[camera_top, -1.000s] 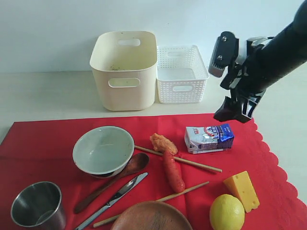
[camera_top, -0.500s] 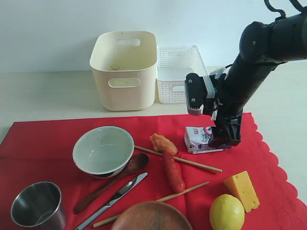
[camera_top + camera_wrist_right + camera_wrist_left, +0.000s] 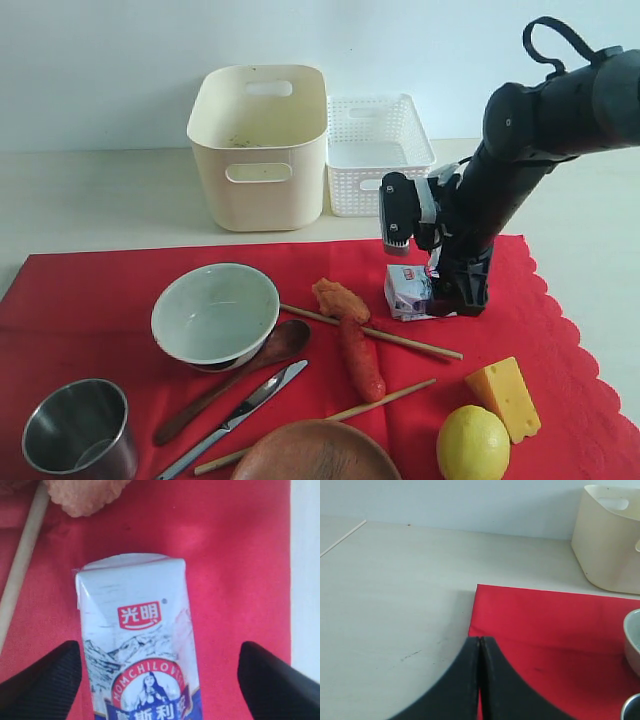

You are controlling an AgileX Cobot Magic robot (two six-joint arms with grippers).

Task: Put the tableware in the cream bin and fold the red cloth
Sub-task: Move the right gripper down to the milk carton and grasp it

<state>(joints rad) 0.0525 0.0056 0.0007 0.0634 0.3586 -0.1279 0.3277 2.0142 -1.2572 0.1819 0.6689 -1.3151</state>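
The red cloth [image 3: 120, 290] lies flat under the tableware: white bowl [image 3: 215, 313], steel cup [image 3: 80, 428], wooden spoon [image 3: 235, 378], knife [image 3: 238, 413], two chopsticks [image 3: 400, 340], and the brown plate [image 3: 315, 455] at the front edge. The cream bin [image 3: 260, 150] stands behind the cloth. My right gripper [image 3: 458, 296] is down over the milk carton [image 3: 408, 292]; its open fingers stand either side of the carton [image 3: 137, 645] without touching it. My left gripper [image 3: 480, 642] is shut and empty, over the cloth's left edge [image 3: 530, 610].
A white lattice basket [image 3: 378, 155] stands right of the cream bin. On the cloth also lie a sausage [image 3: 360, 358], an orange food lump [image 3: 338, 297], a cheese wedge [image 3: 505, 397] and a lemon [image 3: 472, 443]. Bare table [image 3: 395, 595] extends left of the cloth.
My right arm has swung down and to the left, from above the cloth's far right corner onto the milk carton. Nothing on the cloth has moved.
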